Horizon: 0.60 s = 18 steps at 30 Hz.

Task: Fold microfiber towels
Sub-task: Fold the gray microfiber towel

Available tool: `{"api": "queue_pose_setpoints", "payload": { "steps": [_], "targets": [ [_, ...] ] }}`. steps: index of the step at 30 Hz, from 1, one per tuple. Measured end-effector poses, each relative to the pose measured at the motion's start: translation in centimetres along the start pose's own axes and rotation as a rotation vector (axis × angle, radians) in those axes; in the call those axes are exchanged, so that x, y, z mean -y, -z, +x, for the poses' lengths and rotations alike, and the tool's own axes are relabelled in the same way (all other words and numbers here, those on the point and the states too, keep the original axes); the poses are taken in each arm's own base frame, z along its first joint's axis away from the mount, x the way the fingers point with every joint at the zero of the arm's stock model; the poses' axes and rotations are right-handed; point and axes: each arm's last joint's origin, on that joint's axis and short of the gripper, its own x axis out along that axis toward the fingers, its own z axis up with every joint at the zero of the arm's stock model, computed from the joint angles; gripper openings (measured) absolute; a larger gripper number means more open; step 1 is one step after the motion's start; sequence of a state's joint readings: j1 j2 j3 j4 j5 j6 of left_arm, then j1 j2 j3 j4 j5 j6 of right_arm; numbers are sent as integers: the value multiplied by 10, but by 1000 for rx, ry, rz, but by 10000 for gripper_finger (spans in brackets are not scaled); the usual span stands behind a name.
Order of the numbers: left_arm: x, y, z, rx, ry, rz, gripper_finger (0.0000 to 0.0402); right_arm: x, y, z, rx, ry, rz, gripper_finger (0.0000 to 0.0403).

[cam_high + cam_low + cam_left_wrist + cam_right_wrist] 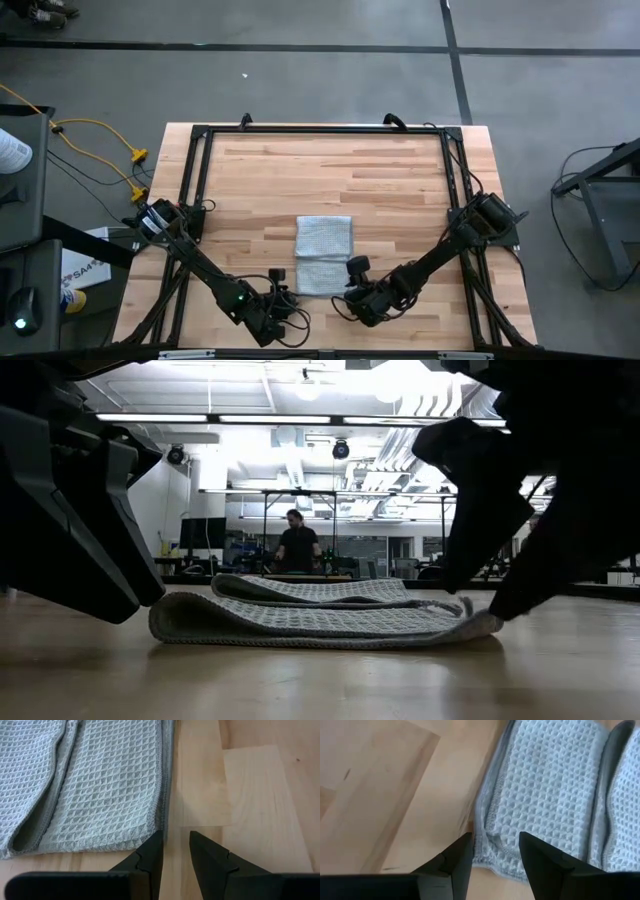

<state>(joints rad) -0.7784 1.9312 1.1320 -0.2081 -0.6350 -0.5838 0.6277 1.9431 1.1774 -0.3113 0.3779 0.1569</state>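
On the wooden table [400, 180], near its front edge, the grey-blue towel [323, 254] lies folded in flat layers. Left gripper [175, 851] sits low at the towel's front left corner, fingers narrowly apart, holding nothing. Right gripper [495, 852] sits at the front right corner, fingers apart around the towel's edge.

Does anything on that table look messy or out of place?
Nothing stands out. The microfiber towel lies folded and flat on the wooden table, edges fairly square. The left gripper and right gripper sit open at its near corners.
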Motion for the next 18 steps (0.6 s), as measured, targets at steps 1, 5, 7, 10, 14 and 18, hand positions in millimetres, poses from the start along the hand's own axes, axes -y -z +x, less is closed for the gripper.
{"api": "queue_pose_setpoints", "payload": {
  "steps": [1,5,7,10,14,18],
  "targets": [
    [0,0,0,0,0,0,95,0,1,0,-4,1,-2,155],
    [0,0,0,0,0,-1,95,2,0,1,-3,2,4,146],
    [0,0,0,1,0,-1,95,2,0,1,-2,-2,5,139],
    [0,0,0,1,0,-1,95,2,0,1,-5,-14,7,128],
    [0,0,0,1,0,-1,95,1,0,1,-5,-19,8,117],
    [0,0,0,-5,9,-1,95,-1,0,0,-7,-43,28,115]
  ]
}}
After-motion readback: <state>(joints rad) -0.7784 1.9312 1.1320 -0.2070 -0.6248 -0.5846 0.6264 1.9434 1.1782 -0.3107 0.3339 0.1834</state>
